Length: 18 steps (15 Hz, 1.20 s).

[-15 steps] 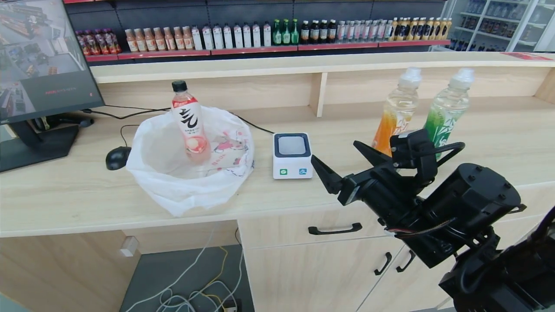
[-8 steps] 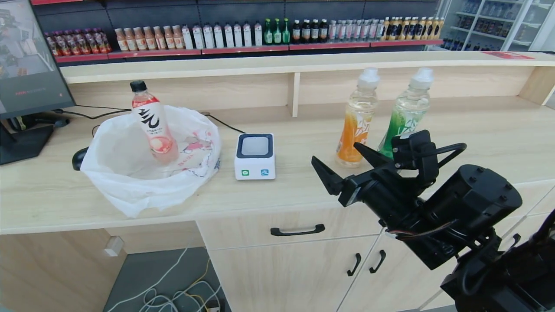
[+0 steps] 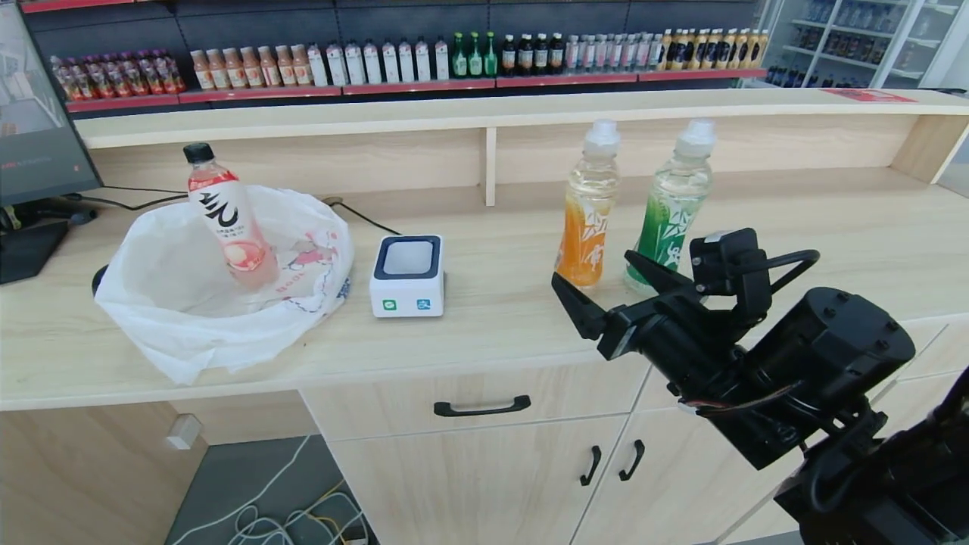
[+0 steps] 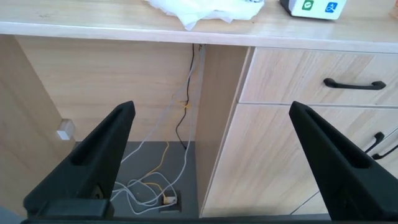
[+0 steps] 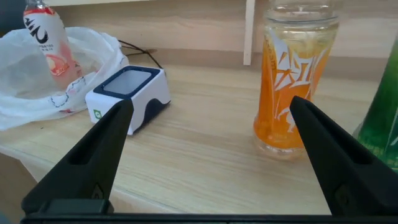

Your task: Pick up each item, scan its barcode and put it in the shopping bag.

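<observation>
A white shopping bag (image 3: 189, 318) lies open on the wooden counter (image 3: 492, 325), with a pink bottle (image 3: 227, 219) standing in it. To its right is the white barcode scanner (image 3: 407, 276). Further right stand an orange bottle (image 3: 587, 216) and a green bottle (image 3: 674, 204). My right gripper (image 3: 594, 269) is open, hovering just in front of the orange bottle (image 5: 292, 93), which sits between its fingers' line in the right wrist view, with scanner (image 5: 127, 93) and green bottle (image 5: 382, 130) to the sides. My left gripper (image 4: 211, 109) is open in front of the counter, at about the height of its top, facing the cabinet front.
A monitor (image 3: 34, 144) and a black mouse (image 3: 98, 276) sit at the counter's left end. A raised shelf with a divider (image 3: 488, 163) runs behind the bottles. Drawers with black handles (image 3: 481, 409) and loose cables (image 4: 155, 180) lie below.
The head camera has swung right, so everything on the counter slides left in the picture. My right gripper, still open, now stands before the orange bottle instead of beside the scanner.
</observation>
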Available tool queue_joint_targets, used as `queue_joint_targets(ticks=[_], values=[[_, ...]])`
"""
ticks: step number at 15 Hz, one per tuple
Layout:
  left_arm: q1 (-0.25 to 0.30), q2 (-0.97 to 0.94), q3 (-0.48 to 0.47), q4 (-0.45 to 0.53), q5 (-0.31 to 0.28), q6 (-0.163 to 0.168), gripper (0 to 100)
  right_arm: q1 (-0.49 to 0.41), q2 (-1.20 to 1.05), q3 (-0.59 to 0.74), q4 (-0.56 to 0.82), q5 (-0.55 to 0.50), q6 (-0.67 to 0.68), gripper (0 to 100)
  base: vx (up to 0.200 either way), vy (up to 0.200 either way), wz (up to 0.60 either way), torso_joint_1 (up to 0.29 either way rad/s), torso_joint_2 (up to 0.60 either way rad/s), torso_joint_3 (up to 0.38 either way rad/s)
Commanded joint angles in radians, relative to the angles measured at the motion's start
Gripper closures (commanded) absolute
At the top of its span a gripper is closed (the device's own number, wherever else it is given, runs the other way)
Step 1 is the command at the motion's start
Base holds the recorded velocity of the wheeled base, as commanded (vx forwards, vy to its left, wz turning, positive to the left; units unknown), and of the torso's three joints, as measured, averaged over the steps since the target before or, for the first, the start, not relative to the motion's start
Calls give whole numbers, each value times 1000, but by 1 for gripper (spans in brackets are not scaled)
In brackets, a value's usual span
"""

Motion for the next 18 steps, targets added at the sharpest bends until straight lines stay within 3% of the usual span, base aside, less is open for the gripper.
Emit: queue_joint_targets(ticks=[1,4,7,14,18], values=[[0,0,-1,0,0,1,0,-10,0,7,-3,2,0,0,0,0,0,0,0,0],[0,0,-1,0,0,-1,0,-17,1,-2,-3,2,2,0,0,0,0,0,0,0],[0,0,0,0,0,-1,0,-17,-2,3,-3,2,8,0,200,0,0,-6,1,2],[0,0,-1,0,0,-1,0,-22,12,-5,-3,0,5,0,0,0,0,0,0,0],[0,0,-1,0,0,1,0,-80,9,-66,-3,0,-52,0,0,0,0,0,0,0]])
